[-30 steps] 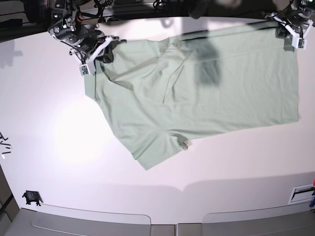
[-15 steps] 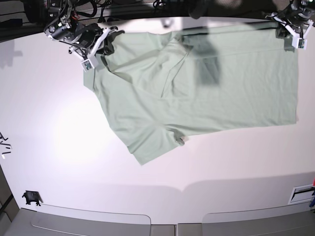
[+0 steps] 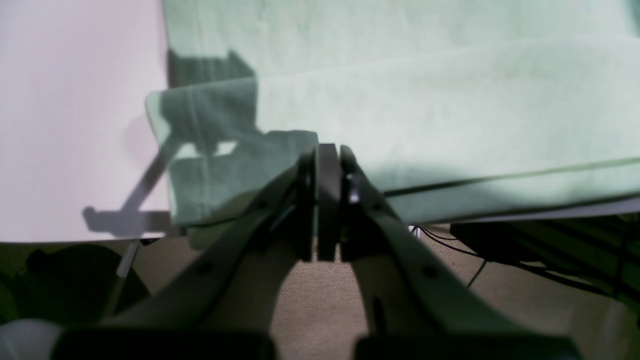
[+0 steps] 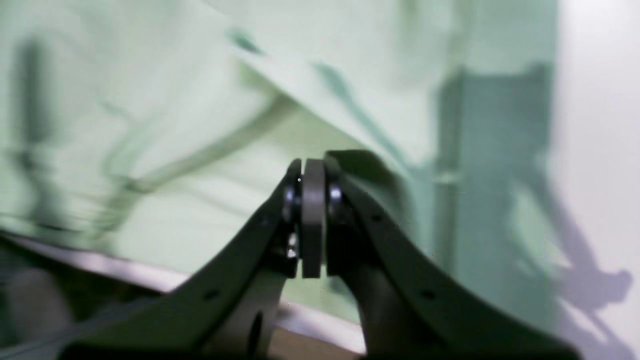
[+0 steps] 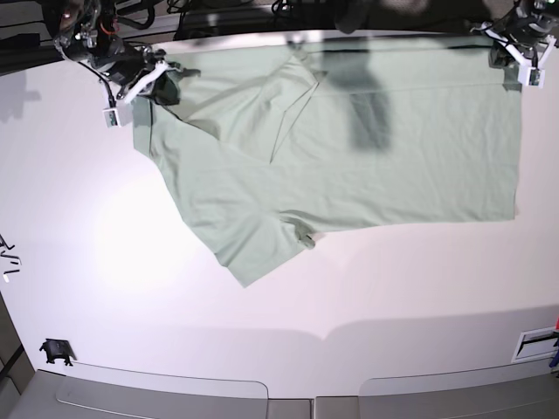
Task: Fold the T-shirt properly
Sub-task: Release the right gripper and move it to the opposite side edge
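Observation:
The pale mint-green T-shirt (image 5: 349, 157) lies spread along the far side of the white table (image 5: 262, 349), with one sleeve (image 5: 253, 249) pointing toward the front. My right gripper (image 5: 155, 77) is at the far left and is shut on the T-shirt's shoulder edge. In the right wrist view its jaws (image 4: 313, 167) press together with a dark fold of the T-shirt (image 4: 175, 100) at the tips. My left gripper (image 5: 515, 65) holds the far right corner. In the left wrist view it (image 3: 327, 152) is shut on the T-shirt (image 3: 425, 100) at the hem.
The table's far edge runs just behind both grippers, with dark cables (image 3: 500, 235) and floor beyond it. A small black object (image 5: 56, 351) sits at the front left. A white box (image 5: 534, 343) lies at the front right. Grey trays (image 5: 157, 397) line the front edge.
My right gripper has moved left and toward the far edge, dragging the shirt's shoulder with it. The cloth is pulled flatter and has shifted left. The left gripper has stayed put.

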